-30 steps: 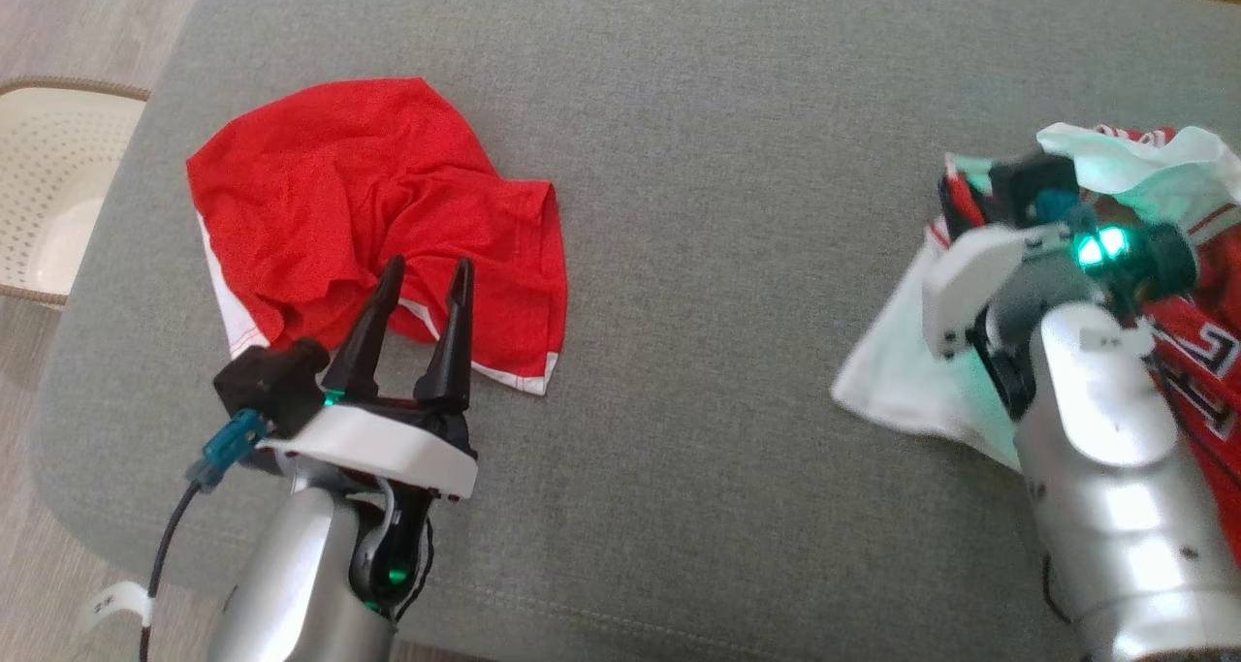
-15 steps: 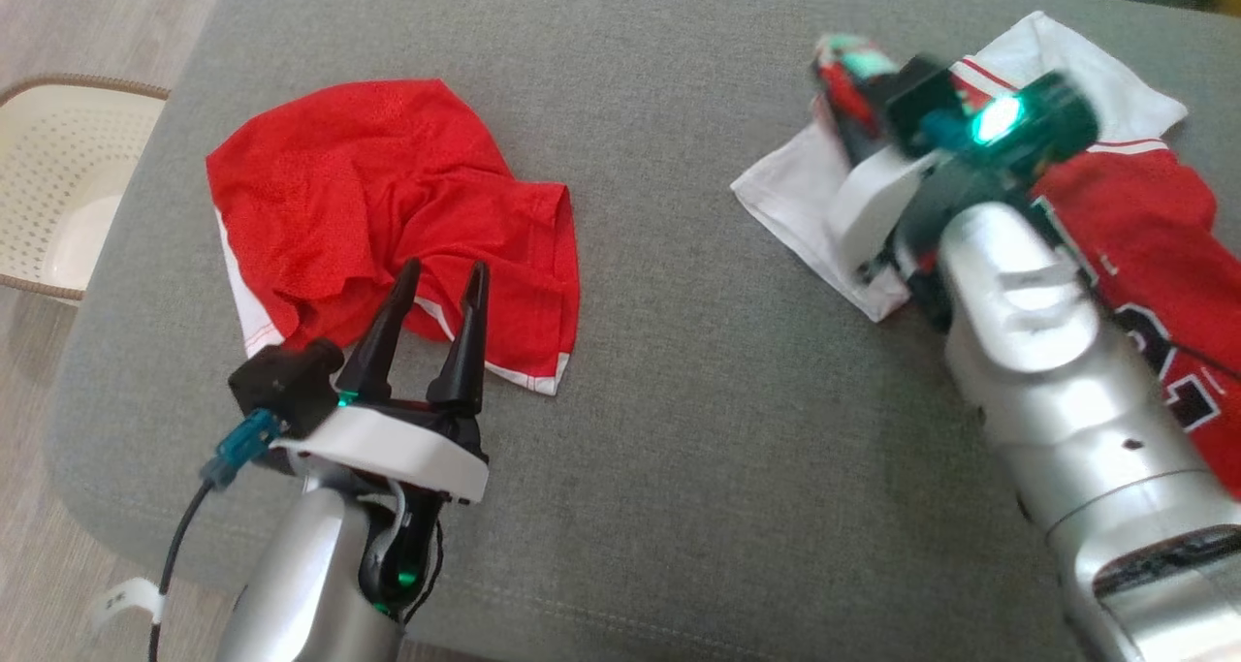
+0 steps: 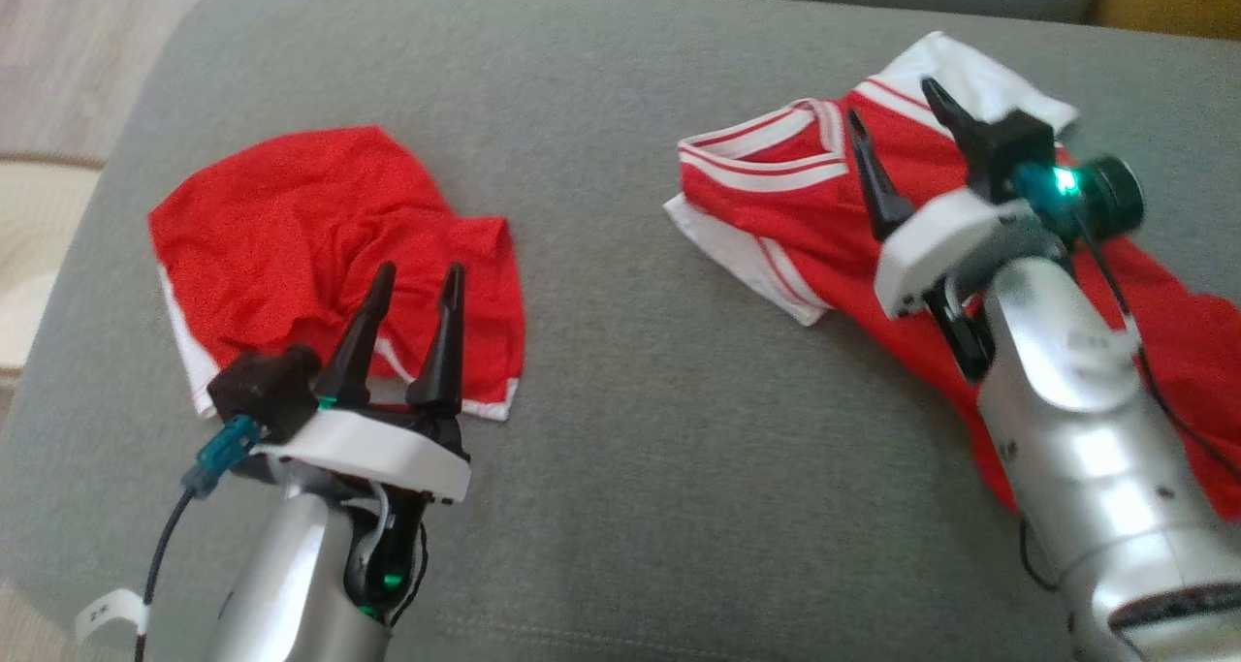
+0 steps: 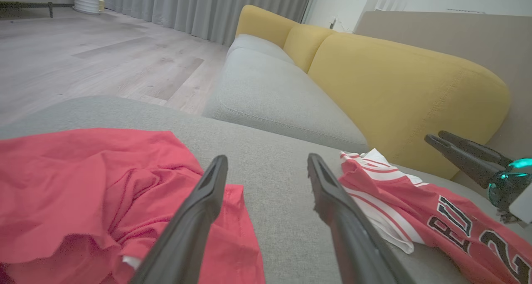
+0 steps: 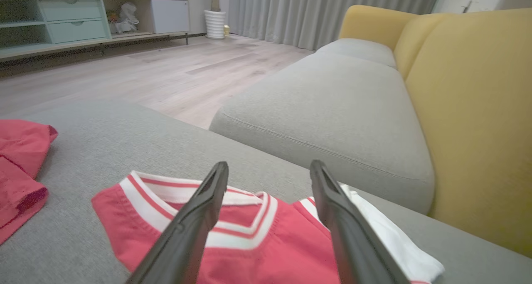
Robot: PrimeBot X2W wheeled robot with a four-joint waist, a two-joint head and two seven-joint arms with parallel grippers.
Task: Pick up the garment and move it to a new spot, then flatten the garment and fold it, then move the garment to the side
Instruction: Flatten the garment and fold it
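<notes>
1. Left claw (image 3: pixel 420 268): low left in head view, two dark fingers spread wide, pointing up the view, leaning slightly right.
2. Left forearm (image 3: pixel 281 594): silver, rising from the bottom edge.
3. Right claw (image 3: pixel 892 100): upper right, fingers spread wide, pointing up and leftward.
4. Right forearm (image 3: pixel 1076 429): silver, coming in from the lower right corner, angled up-left.

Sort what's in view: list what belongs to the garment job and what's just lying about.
In the job:
- red jersey with white trim
- right gripper, open above it
- left gripper, open
- grey cushion, the work surface

Lying about:
- red shorts, likely a separate garment
- yellow sofa back
- low cabinet
</notes>
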